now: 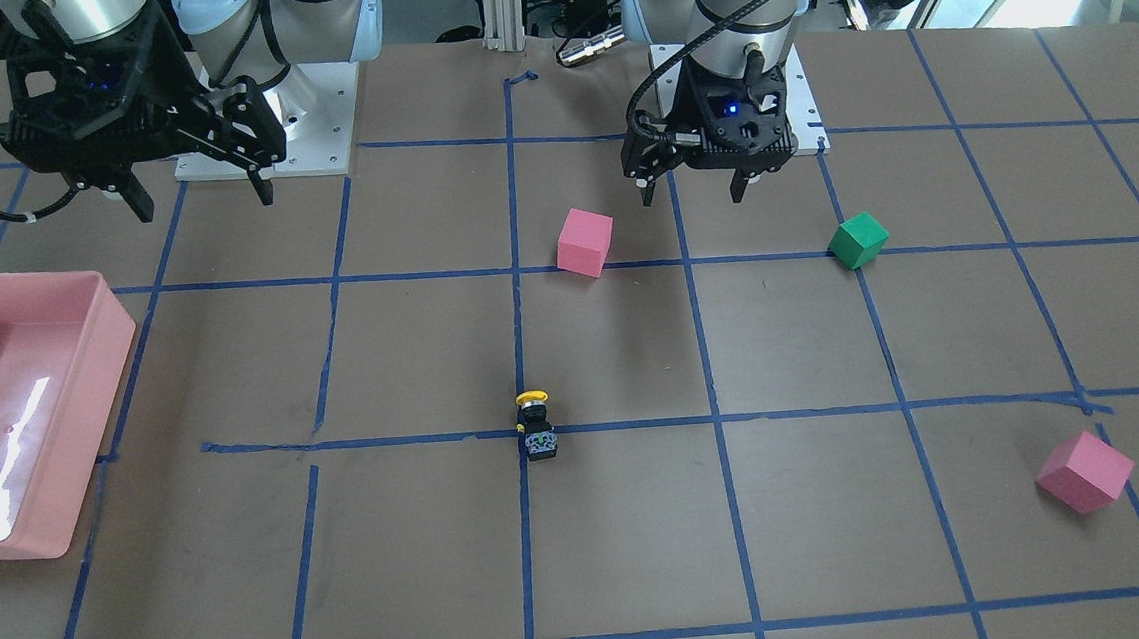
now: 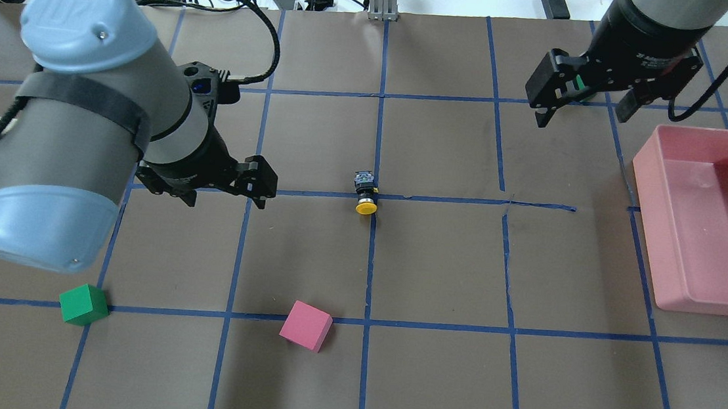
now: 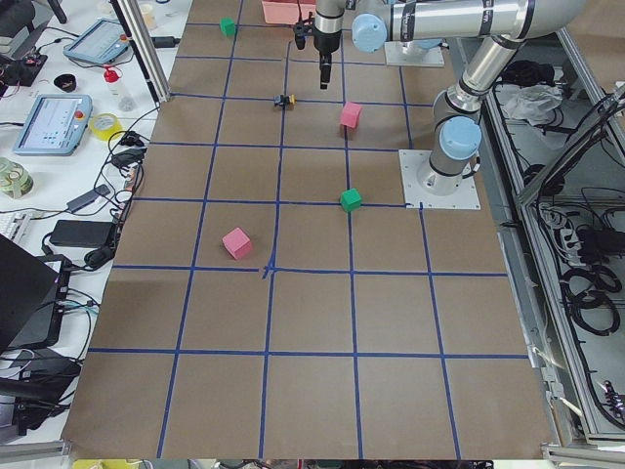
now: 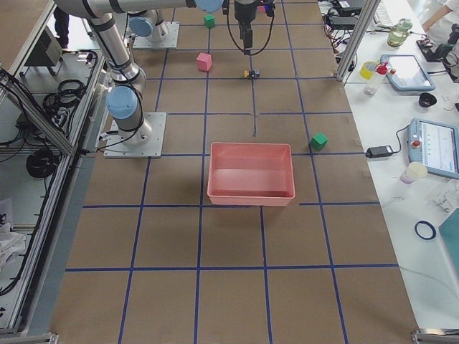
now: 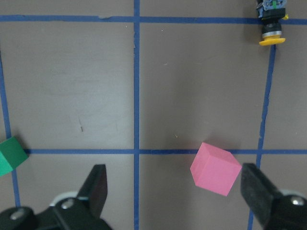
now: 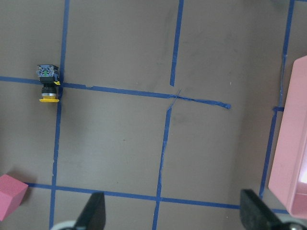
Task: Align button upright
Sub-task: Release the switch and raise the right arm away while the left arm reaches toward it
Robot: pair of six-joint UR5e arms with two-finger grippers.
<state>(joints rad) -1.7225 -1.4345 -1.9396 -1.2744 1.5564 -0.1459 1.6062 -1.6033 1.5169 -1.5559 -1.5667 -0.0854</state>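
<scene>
Looming closest, left arm [image 2: 82, 107] carries the left pincer [image 2: 226, 196] open; the right pincer [image 2: 583, 115] is open too. Mid-bench, the button [image 2: 365, 193] lies on its side, cap toward the robot's edge, rightward of the nearer left pincer.

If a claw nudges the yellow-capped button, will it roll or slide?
The button lies on its side; its round yellow cap would probably make it pivot in an arc, while the squarish base likely resists rolling. Small and rigid-looking, it is probably light and easily knocked.
</scene>
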